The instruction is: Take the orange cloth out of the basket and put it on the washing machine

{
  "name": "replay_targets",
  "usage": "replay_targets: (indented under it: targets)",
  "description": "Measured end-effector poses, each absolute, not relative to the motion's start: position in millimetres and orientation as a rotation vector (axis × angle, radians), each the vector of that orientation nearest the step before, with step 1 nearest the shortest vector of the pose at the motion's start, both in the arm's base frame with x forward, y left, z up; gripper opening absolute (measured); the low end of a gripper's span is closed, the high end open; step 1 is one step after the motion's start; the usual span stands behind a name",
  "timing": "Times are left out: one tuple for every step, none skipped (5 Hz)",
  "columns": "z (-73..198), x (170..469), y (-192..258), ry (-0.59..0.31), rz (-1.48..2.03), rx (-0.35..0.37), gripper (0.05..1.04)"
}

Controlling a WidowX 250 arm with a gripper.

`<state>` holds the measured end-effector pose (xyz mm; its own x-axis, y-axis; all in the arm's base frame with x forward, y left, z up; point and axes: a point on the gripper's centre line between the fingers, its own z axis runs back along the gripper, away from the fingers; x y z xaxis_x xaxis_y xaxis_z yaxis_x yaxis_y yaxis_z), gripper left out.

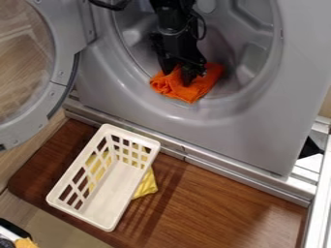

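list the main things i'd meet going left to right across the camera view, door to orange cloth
open door → white basket → orange cloth

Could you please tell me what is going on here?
A black robot arm has its tool down at an orange cloth, which lies at the lower lip of the open washing machine. Whether the tool grips it, I cannot tell. The cloth is out of the white plastic basket, which sits on the wooden surface below, with a yellow cloth partly hidden by it.
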<state>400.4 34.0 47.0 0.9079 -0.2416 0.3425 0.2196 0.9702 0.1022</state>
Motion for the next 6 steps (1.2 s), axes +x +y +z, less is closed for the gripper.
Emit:
replay_targets:
  targets:
    - [55,398,34,-0.372,-0.254,0.078,1.009]
    - [69,393,33,-0.399,-0.262,0.077,1.007]
    - [91,379,37,-0.455,-0.261,0.094,1.001]
    - [107,361,41,-0.463,-0.242,0.119,1.001]
    - [110,337,43,-0.436,-0.228,0.137,1.001]
    - [110,337,44,-0.438,-0.224,0.137,1.001]
